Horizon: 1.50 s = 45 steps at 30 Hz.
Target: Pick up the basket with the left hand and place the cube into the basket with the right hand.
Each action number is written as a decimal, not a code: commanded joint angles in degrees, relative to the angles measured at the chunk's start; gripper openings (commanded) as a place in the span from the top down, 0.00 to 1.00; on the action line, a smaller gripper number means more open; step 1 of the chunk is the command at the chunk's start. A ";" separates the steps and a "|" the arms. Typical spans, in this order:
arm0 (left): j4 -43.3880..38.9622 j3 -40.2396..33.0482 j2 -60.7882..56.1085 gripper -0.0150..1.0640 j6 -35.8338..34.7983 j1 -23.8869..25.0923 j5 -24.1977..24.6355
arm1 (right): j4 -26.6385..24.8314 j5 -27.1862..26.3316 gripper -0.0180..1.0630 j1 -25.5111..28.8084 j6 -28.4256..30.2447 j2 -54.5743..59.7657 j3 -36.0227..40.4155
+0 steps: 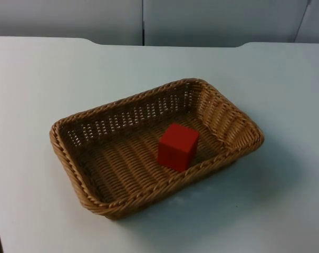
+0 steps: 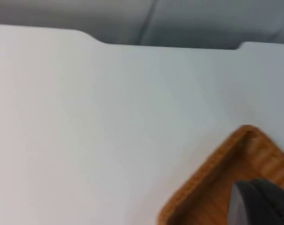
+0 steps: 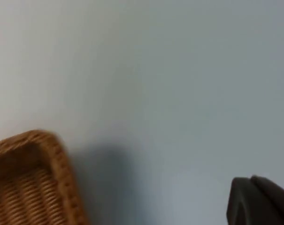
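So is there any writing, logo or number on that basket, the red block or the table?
None can be read. The wicker basket is plain weave, the red cube inside it has bare faces, and the white table and grey partition wall carry no label or sign.

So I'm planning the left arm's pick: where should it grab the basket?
Probably the basket's raised woven rim on its left short side, coming down from above with one finger inside the wall and one outside. The rim is thin and stands up, and that side is far from the red cube lying inside just right of the middle.
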State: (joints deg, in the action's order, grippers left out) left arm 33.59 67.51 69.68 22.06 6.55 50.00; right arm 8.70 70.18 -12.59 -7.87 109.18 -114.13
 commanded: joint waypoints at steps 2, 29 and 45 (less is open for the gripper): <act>-13.00 0.53 -6.43 0.99 -6.48 0.05 0.65 | 8.93 -0.22 0.98 0.14 -4.05 -4.63 -2.55; -34.90 -17.04 -46.72 0.99 -18.16 -7.69 9.56 | 19.49 -0.22 0.98 0.14 -13.50 -57.75 26.57; -23.44 -25.30 -47.80 0.99 -12.16 -9.00 7.10 | 11.44 -4.69 0.98 0.14 -17.28 -100.92 66.10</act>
State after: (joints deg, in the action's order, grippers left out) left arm 7.18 44.16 22.13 7.52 -1.59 58.77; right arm 22.76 66.84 -12.54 -29.13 11.04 -51.16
